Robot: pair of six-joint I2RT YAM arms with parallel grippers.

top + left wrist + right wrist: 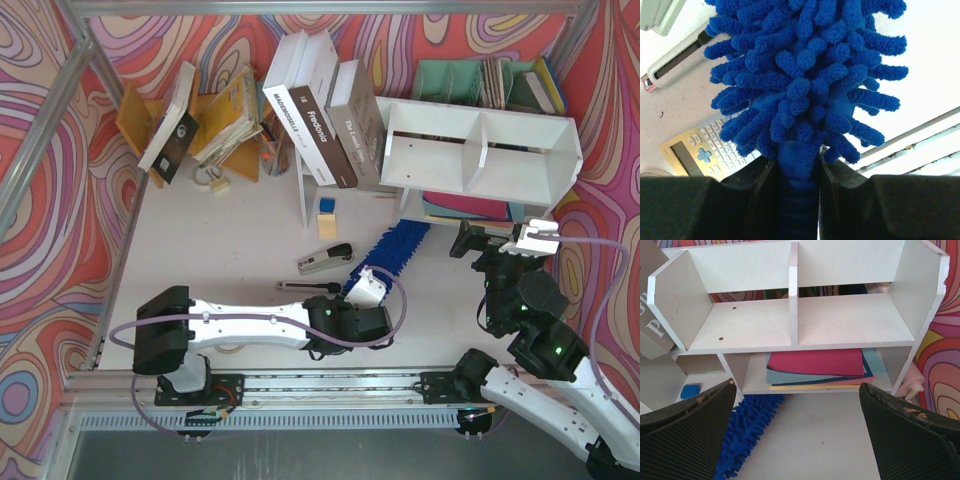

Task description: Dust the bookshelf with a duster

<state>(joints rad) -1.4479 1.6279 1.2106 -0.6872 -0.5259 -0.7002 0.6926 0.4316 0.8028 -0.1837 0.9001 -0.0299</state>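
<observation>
The bright-blue fluffy duster (395, 252) lies slanted on the table, its head reaching up to the lower left corner of the white bookshelf (480, 150). My left gripper (358, 290) is shut on its near end. In the left wrist view the chenille head (805, 75) fills the frame, and the ribbed blue handle (797, 200) is pinched in my left gripper (797, 170). My right gripper (796, 390) is open and holds nothing, just in front of the bookshelf (795, 335). The duster tip (747, 430) lies by its left finger.
Coloured folders (815, 365) lie on the shelf's lower tier. Leaning books (320, 110) stand left of the shelf, with an orange rack (215, 120) further left and a teal organiser (480, 80) behind. A stapler (325, 258), a utility knife (308, 288) and a calculator (705, 150) lie near the left gripper.
</observation>
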